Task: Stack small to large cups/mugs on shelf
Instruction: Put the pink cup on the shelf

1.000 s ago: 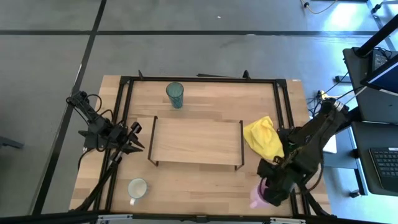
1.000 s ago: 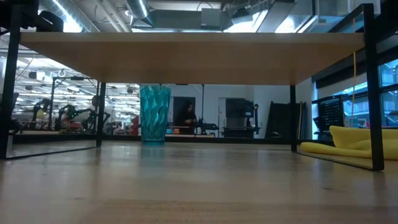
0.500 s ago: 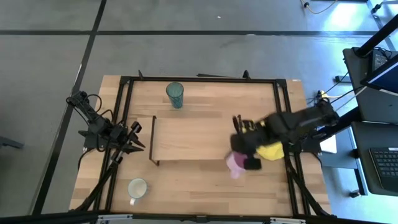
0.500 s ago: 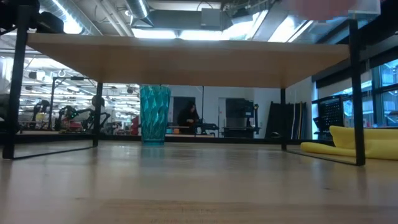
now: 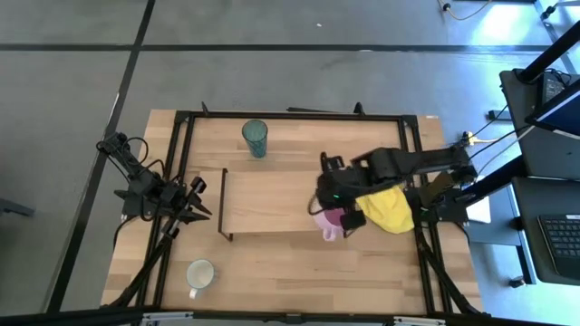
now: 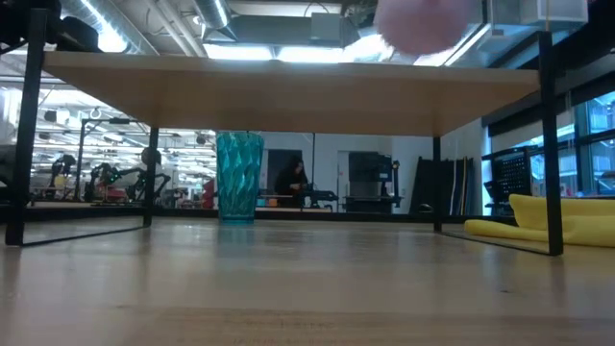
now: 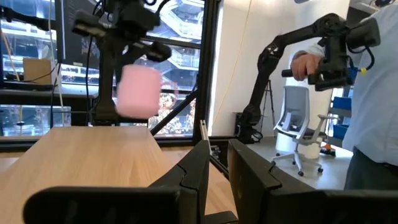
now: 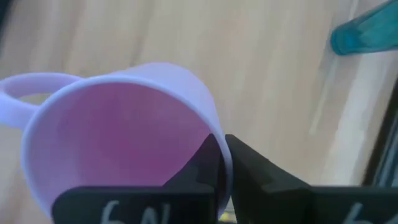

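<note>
My right gripper (image 5: 337, 215) is shut on the pink mug (image 5: 328, 225) and holds it in the air over the right part of the shelf (image 5: 272, 206). In the low view the mug (image 6: 423, 24) hangs above the shelf board (image 6: 250, 91). The teal tumbler (image 5: 256, 138) stands on its base on the table behind the shelf. The white mug (image 5: 199, 274) stands near the table's near left corner. My left gripper (image 5: 195, 201) waits slightly open at the shelf's left end. My right gripper has the pink mug by its rim wall (image 8: 219, 142), on the side away from the handle (image 8: 18, 93). One finger is inside the cup and one outside. The fingers come from above, slanting down. The mug hangs mouth up, clear of the shelf.
A yellow cloth (image 5: 385, 206) lies on the table at the shelf's right end, under my right arm. A black frame (image 5: 181, 163) runs around the tabletop. A person (image 7: 373, 81) stands beyond the table in the left wrist view.
My right gripper has carried the pink mug from the table's near right corner up and toward the left and far side, to above the shelf's right part, rolling its wrist on the way. In the low view the shelf's right legs have shifted a little to the left.
</note>
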Controlling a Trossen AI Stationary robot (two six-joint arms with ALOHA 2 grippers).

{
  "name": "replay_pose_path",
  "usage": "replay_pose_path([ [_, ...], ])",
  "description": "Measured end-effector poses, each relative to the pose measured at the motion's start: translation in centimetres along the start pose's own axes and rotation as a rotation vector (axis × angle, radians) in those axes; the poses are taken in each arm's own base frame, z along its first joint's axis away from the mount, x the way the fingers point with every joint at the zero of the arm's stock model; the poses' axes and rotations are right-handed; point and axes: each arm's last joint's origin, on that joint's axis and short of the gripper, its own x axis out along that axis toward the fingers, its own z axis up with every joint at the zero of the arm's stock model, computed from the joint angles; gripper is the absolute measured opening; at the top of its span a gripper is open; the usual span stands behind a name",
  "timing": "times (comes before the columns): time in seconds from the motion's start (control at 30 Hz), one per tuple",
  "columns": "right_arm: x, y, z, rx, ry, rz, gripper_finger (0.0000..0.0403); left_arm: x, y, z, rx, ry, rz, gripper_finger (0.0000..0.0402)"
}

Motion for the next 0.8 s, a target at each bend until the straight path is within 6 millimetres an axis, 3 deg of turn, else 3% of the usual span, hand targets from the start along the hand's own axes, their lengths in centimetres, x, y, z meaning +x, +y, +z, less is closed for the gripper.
replay_pose_path([
  [0.23, 4.2, -2.4, 0.6, -0.060, 0.094, 0.151, 0.0024, 0.0, 0.0, 0.0, 0.000, 0.000, -0.001, 0.0053],
  [0.37, 4.4, -3.8, -0.1, -0.011, 0.115, 0.218, 0.0024, 0.0, 0.0, 0.0, 0.000, 0.000, -0.001, 0.0053],
  [0.57, 3.1, -5.5, -0.3, 0.010, 0.081, 0.145, 0.0024, 0.0, 0.0, 0.0, 0.000, 0.000, -0.001, 0.0053],
  [0.8, 3.0, -5.8, -0.4, -0.041, 0.092, 0.121, 0.0025, 0.0, 0.0, 0.0, 0.001, 0.001, -0.001, 0.0053],
])
